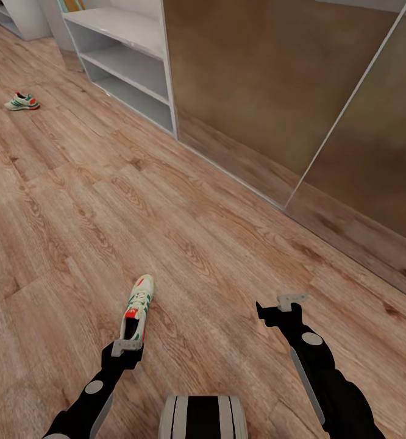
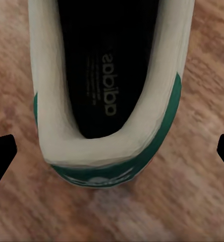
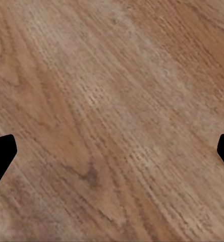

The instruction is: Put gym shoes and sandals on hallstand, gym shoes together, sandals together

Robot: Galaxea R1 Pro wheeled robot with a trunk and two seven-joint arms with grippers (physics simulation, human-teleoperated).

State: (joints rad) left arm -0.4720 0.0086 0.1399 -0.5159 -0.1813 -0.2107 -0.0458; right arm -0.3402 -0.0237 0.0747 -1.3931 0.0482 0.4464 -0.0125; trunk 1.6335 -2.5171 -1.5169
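Cream-white, a far gym shoe (image 1: 22,102) lies on the wood-plank floor (image 1: 75,207) left of the white open shelving (image 1: 127,61). Nearer, the left hand (image 1: 127,346) hangs released over the heel of a second gym shoe (image 1: 138,306); its wrist view alone shows "adidas" on the insole (image 2: 109,80), toe cut off. Further right, the right hand (image 1: 283,308) hangs spread over bare planks.

A home corridor: wood-plank floor (image 1: 185,231), white shelving (image 1: 127,64), sliding wardrobe doors (image 1: 276,79).
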